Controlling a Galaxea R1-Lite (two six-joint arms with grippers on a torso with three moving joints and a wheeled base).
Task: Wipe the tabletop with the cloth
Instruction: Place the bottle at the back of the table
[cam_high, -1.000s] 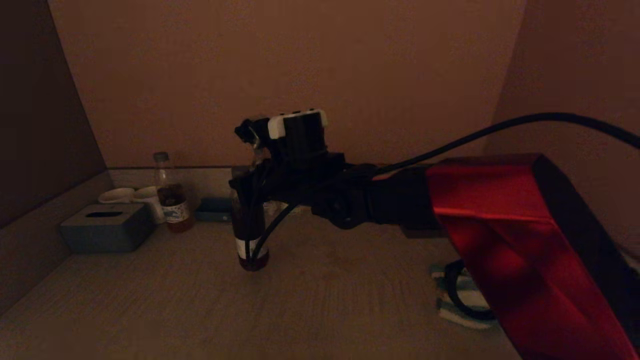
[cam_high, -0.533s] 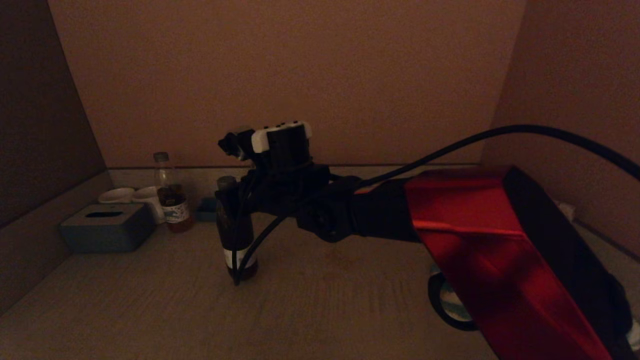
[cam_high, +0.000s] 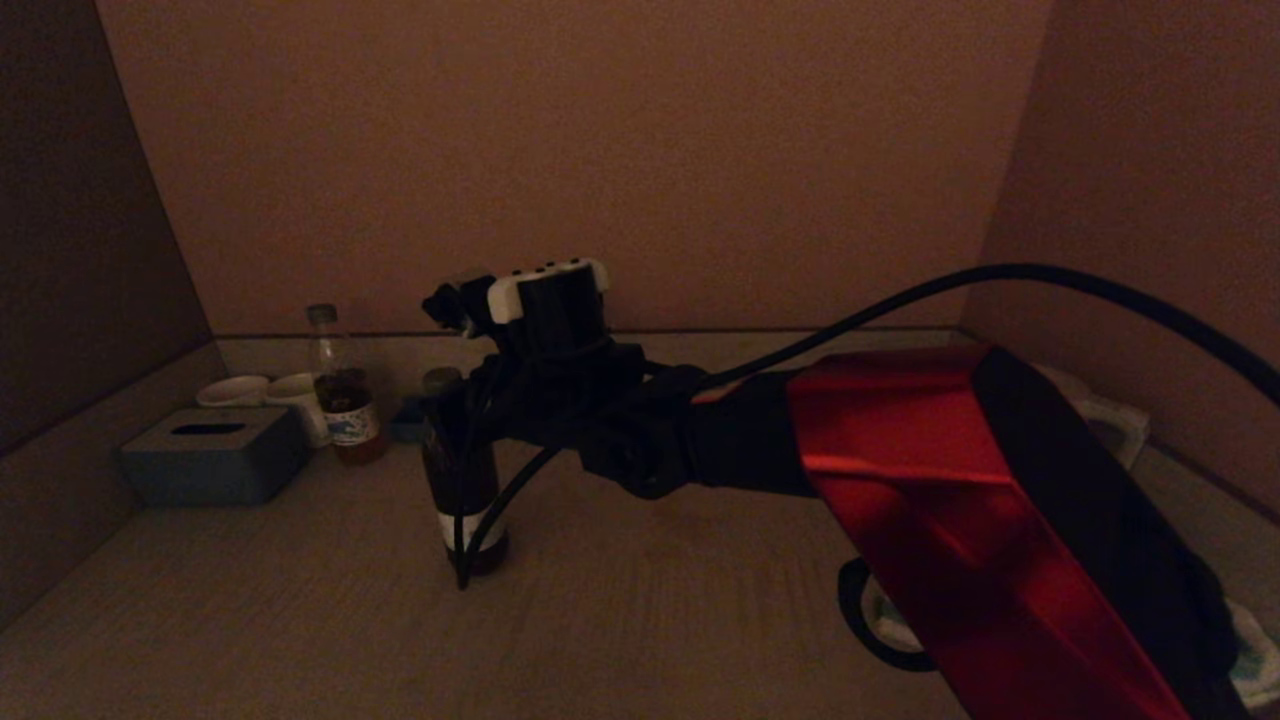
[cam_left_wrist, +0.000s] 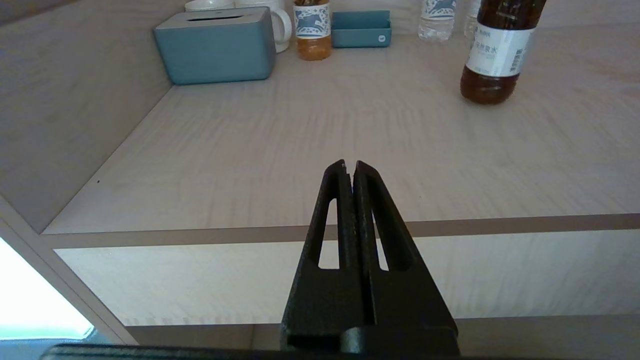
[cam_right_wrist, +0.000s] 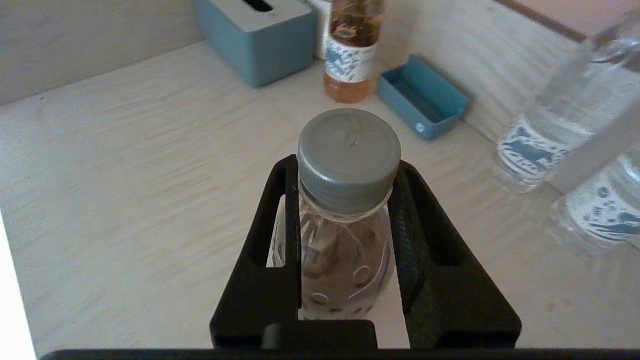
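My right gripper (cam_high: 452, 440) is shut on a brown drink bottle (cam_high: 466, 500) with a grey cap, its fingers on either side of the neck in the right wrist view (cam_right_wrist: 345, 172). The bottle stands upright at mid table, left of centre. It also shows in the left wrist view (cam_left_wrist: 492, 55). The striped cloth (cam_high: 886, 622) lies at the right front of the table, mostly hidden behind my red right arm. My left gripper (cam_left_wrist: 350, 165) is shut and empty, parked off the table's front edge.
A blue tissue box (cam_high: 215, 452), white cups (cam_high: 262, 390) and an amber tea bottle (cam_high: 345, 410) stand at the back left. A small blue tray (cam_right_wrist: 422, 97) and two water bottles (cam_right_wrist: 550, 135) stand along the back wall. Walls close the table in on three sides.
My right gripper has carried the brown bottle to the left and a little toward the table's front. The arm now covers more of the cloth.
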